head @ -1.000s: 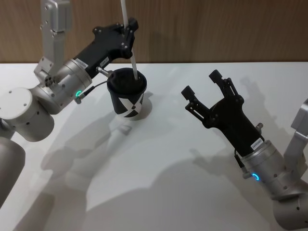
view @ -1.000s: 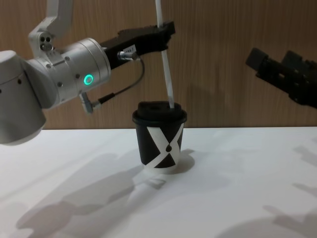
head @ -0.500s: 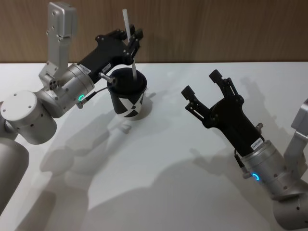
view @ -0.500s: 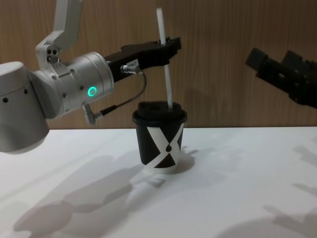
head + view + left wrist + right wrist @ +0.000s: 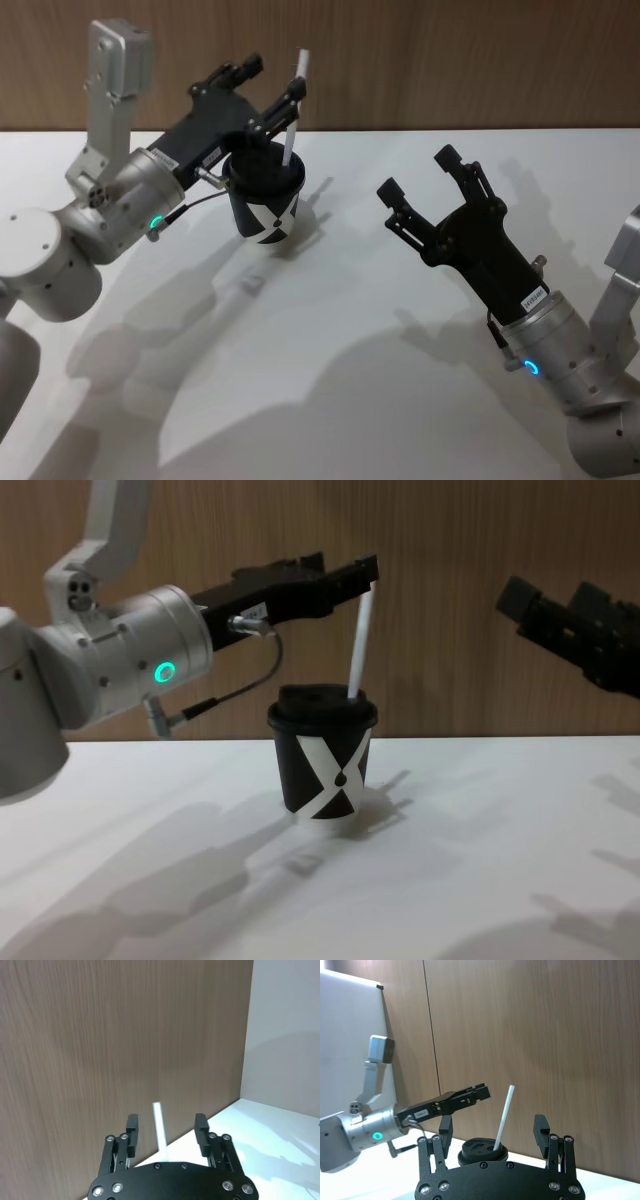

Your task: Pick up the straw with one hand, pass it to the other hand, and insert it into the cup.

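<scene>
Cup (image 5: 322,763) seen standing upright on the white desk (image 5: 350,340), X mark facing the robot. Straw (image 5: 359,645) found seated through the cup's lid, leaning slightly, upper end well above the lid. Left hand (image 5: 268,88) held just above and behind the cup, fingers spread apart, the straw's top between them; nothing is gripped. Right hand (image 5: 417,174) held off to the cup's right, well apart from it, fingers wide open and empty.
</scene>
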